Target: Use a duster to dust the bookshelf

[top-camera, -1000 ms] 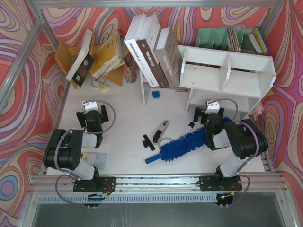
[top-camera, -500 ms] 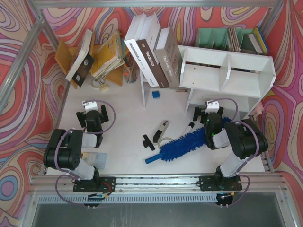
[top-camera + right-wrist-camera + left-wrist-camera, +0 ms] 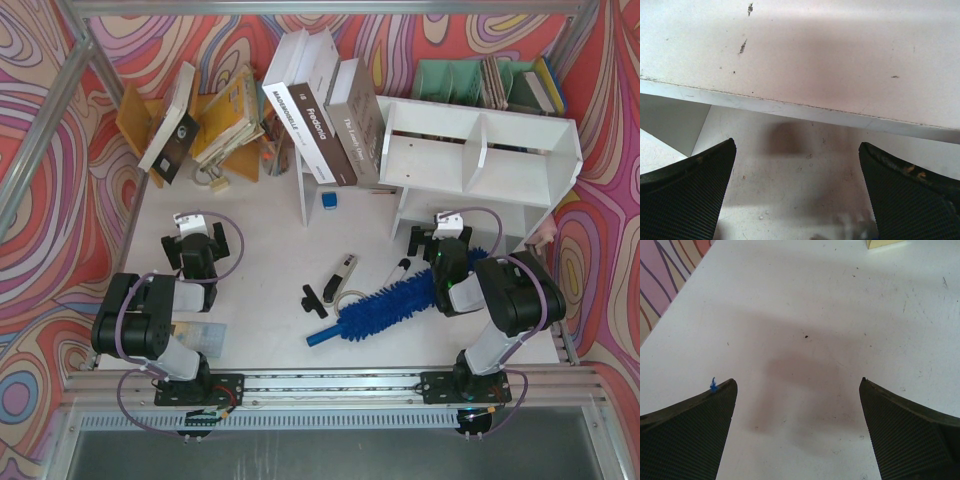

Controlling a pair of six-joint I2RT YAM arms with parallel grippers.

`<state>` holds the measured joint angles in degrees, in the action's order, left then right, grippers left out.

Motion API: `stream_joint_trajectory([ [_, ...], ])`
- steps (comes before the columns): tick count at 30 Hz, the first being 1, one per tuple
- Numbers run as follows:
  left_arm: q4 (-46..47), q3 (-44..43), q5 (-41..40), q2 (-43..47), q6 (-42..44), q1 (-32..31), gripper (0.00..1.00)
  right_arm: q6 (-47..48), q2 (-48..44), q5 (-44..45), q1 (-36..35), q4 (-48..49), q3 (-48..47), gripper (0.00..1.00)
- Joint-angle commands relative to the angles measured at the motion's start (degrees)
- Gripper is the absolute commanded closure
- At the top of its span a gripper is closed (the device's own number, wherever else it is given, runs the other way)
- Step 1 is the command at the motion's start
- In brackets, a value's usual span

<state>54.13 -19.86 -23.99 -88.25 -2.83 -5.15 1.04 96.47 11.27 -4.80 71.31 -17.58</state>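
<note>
The white bookshelf (image 3: 480, 150) stands at the back right of the table, its two compartments open toward the camera. The blue duster (image 3: 385, 303) lies on the table in front of it, handle (image 3: 321, 336) toward the near left, fluffy head running under my right arm. My right gripper (image 3: 437, 236) is open and empty, just in front of the shelf's lower edge. The right wrist view shows its open jaws (image 3: 797, 190) over bare table and the shelf board (image 3: 815, 55) ahead. My left gripper (image 3: 195, 232) is open and empty over bare table (image 3: 797, 430).
Large books (image 3: 320, 105) lean on the shelf's left end. A green file rack (image 3: 465, 78) stands behind the shelf, an orange-brown book stand (image 3: 150, 120) at back left. Black-and-white marker-like tools (image 3: 345, 272) and a black piece (image 3: 314, 300) lie beside the duster. A small blue cube (image 3: 329, 200) sits mid-table.
</note>
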Motion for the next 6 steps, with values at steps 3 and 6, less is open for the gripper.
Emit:
stream_joint_trajectory([
  [3, 0.58, -0.45, 0.34, -0.11, -0.73, 0.3, 0.02, -0.47, 0.28, -0.3, 0.49, 1.42, -1.03, 0.01],
  [6, 0.62, -0.45, 0.34, -0.09, -0.77, 0.31, 0.02, -0.34, 0.14, -0.26, 0.47, 1.8, -0.84, 0.01],
])
